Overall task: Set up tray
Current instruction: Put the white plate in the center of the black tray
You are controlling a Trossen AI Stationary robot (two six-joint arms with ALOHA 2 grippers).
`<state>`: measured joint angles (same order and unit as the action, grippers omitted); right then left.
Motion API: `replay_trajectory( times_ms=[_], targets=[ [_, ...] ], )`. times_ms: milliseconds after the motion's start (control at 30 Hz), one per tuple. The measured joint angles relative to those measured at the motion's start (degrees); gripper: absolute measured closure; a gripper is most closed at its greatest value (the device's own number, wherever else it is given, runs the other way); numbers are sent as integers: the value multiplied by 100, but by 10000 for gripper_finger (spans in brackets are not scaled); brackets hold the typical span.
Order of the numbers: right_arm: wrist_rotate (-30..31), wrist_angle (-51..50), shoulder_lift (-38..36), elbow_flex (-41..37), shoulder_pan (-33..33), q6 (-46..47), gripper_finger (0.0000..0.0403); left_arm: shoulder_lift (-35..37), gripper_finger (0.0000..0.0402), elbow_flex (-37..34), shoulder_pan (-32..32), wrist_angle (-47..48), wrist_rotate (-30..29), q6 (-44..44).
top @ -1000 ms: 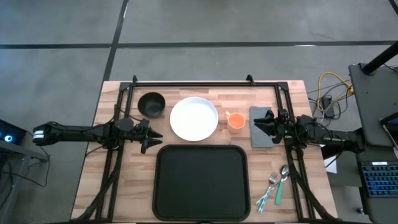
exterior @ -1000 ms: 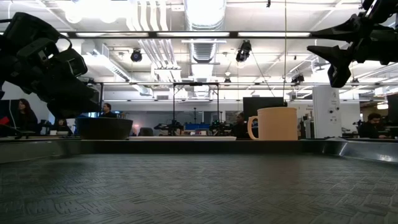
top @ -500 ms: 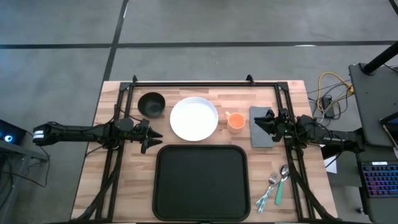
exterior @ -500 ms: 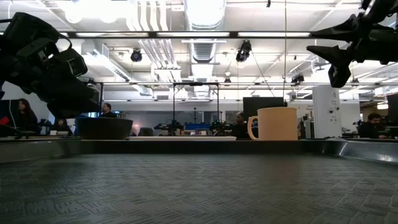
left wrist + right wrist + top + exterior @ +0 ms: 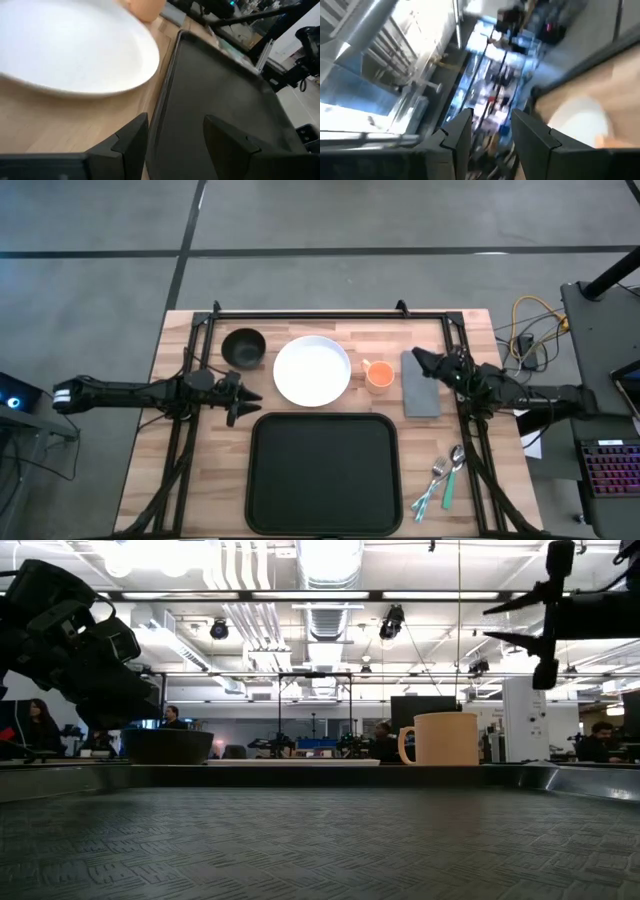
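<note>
- Since a second ago the right gripper (image 5: pixel 420 358) has lifted and swung off the grey napkin (image 5: pixel 419 398): it was over the napkin's middle, now it sits above the napkin's far corner, wrist tilted upward, so its wrist view looks mostly at the room's ceiling and lights.
- Right gripper's fingers (image 5: pixel 457 134) are spread, nothing between them; in the low view (image 5: pixel 540 625) it hangs high at the right, prongs apart.
- Left gripper (image 5: pixel 243 400) has not moved: hovers by the tray's far-left corner, just near the white plate's (image 5: pixel 312 370) near-left edge.
- Left fingers (image 5: pixel 131 142) are spread, empty, straddling the tray rim in its wrist view.
- Tray (image 5: pixel 322 473) lies flat at the middle of the worktop's near edge, nothing on it; unchanged.
- In the left wrist view the tray (image 5: pixel 220 105) is just beside the plate (image 5: pixel 75 47), a strip of bare wood between them.
- Plate sits beyond the tray, centre of the worktop (image 5: pixel 160 470).
- Black bowl (image 5: pixel 243 347) at the far-left, apart from the plate.
- Orange cup (image 5: pixel 378 375) between plate and napkin, handle toward the plate; in the low view the cup (image 5: pixel 445 738) stands upright.
- Napkin lies flat toward the worktop's right edge, beyond the tray's far-right corner.
- Cutlery (image 5: pixel 441 477), spoon, fork and a green-handled piece, lies in a loose bunch near the near-right corner, right of the tray, not touching it.
- People (image 5: pixel 40 725) are in the room behind the table.
</note>
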<state>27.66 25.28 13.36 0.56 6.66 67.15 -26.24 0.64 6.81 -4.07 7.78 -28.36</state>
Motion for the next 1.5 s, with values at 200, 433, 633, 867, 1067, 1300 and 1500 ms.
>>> replay_trajectory(
  times_ms=[200,433,633,867,1067,1300,1500],
  targets=[
    [1565,235,1005,450,0,-1123,275,0,231,12,9,-1338,-241,-2870],
    [2494,63,2129,1711,4,-2348,275,0,231,240,9,-1735,-948,-3713],
    [2462,-1888,3096,3135,97,-2039,279,0,231,505,9,-1732,-963,-3718],
    [-714,-4492,4579,4287,1490,-1608,289,0,231,608,9,-1723,-1085,-3718],
    [-2173,-4401,6116,5141,2500,-2876,276,0,231,608,9,-1721,-1086,-3717],
    [-3011,-5283,7970,6696,2830,-4043,219,0,231,608,9,-1722,-1085,-3715],
    [-3751,-5933,9172,7654,2811,-4486,171,0,231,608,9,-1721,-1085,-3750]
  ],
)
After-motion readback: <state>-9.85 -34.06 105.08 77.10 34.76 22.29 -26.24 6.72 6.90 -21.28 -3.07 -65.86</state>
